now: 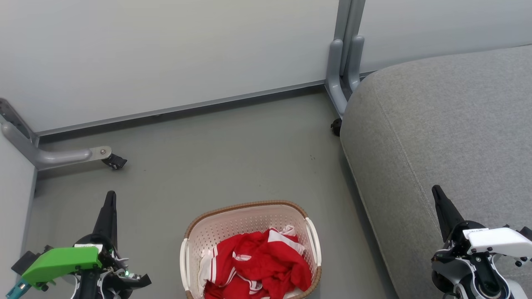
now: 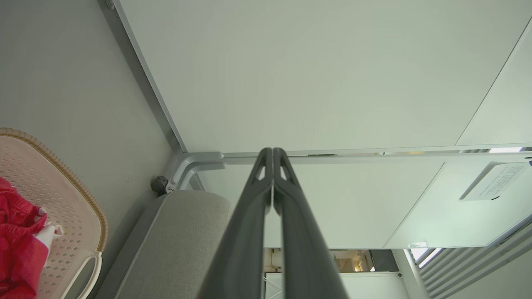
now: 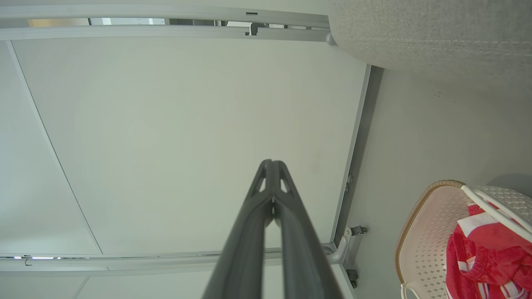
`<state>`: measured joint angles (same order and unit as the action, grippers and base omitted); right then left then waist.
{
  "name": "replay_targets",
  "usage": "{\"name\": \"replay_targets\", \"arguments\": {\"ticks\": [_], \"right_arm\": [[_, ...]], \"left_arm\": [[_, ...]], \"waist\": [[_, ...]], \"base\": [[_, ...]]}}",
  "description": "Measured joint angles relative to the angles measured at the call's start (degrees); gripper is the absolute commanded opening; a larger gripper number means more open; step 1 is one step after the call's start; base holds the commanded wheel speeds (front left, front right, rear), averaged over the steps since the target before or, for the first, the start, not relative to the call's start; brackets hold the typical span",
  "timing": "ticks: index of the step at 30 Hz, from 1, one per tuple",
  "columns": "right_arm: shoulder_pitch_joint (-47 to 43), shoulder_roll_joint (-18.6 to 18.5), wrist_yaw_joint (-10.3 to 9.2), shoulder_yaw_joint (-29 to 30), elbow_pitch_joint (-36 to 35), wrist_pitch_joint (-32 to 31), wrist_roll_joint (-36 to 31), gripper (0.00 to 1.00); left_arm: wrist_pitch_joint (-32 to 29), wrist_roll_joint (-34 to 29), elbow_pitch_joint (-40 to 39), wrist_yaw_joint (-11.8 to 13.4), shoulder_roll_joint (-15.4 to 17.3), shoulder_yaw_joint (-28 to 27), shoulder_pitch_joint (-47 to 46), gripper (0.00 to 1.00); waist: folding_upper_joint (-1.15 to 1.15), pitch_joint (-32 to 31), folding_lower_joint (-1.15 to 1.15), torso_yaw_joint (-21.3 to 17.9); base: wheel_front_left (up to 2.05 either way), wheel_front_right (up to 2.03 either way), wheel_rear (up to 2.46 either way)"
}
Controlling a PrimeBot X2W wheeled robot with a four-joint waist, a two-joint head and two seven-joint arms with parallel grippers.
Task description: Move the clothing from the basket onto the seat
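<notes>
Basket [image 1: 245, 206] stands on the floor [image 1: 216, 158] closest in, between the two arms, with its near edge cut off by the bottom border of the head view. It has cream perforated walls, a brown woven-look rim and a white handle on each side. Clothing [image 1: 266, 261] lies crumpled inside the basket, mostly in its near and right part. It is red fabric with white stripes and white trim, and a small white logo patch faces up.

Left pincer [image 1: 110, 197] is to the basket's left, above the floor. Its fingers are pressed together along their length, the tip points away from the robot, and it holds nothing. A green cover [image 1: 62, 261] sits on its wrist.

Right pincer [image 1: 437, 193] is to the basket's right, seen against the near part of the seat [image 1: 436, 124]. It is likewise closed tight and empty, with a white cover [image 1: 496, 238] on its wrist. Both pincers are apart from the basket and the clothing.

The seat is a large light-grey cushion with a rounded corner and a stitched seam. It runs from just right of the basket back towards the wall.

Farther off, a grey metal foot with a black caster [image 1: 114, 161] rests on the floor at the left. A grey upright leg [image 1: 347, 62] stands at the seat's far corner. Pale partition panels [image 1: 166, 54] close off the back.
</notes>
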<state>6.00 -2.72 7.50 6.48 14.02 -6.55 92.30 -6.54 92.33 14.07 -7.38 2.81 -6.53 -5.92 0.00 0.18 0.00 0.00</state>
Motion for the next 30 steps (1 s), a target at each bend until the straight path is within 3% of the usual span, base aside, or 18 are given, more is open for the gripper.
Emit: {"name": "replay_targets", "arguments": {"ticks": [27, 28, 30], "right_arm": [[0.0, 0.0, 0.00, 0.0, 0.0, 0.0, 0.0, 0.00], [0.0, 0.0, 0.00, 0.0, 0.0, 0.0, 0.0, 1.00], [-0.5, 0.3, -0.01, -0.1, 0.8, 0.0, 0.0, 1.00]], "left_arm": [[0.0, 0.0, 0.0, 0.0, 0.0, 0.0, 0.0, 0.00], [0.0, 0.0, 0.0, 0.0, 0.0, 0.0, 0.0, 1.00], [0.1, 0.0, 0.8, 0.0, -0.2, 0.1, 0.4, 1.00]], "waist": [[0.00, 0.0, 0.00, 0.0], [0.00, 0.0, 0.00, 0.0], [0.00, 0.0, 0.00, 0.0]], "base": [[0.00, 0.00, 0.00], [0.00, 0.00, 0.00], [0.00, 0.00, 0.00]]}}
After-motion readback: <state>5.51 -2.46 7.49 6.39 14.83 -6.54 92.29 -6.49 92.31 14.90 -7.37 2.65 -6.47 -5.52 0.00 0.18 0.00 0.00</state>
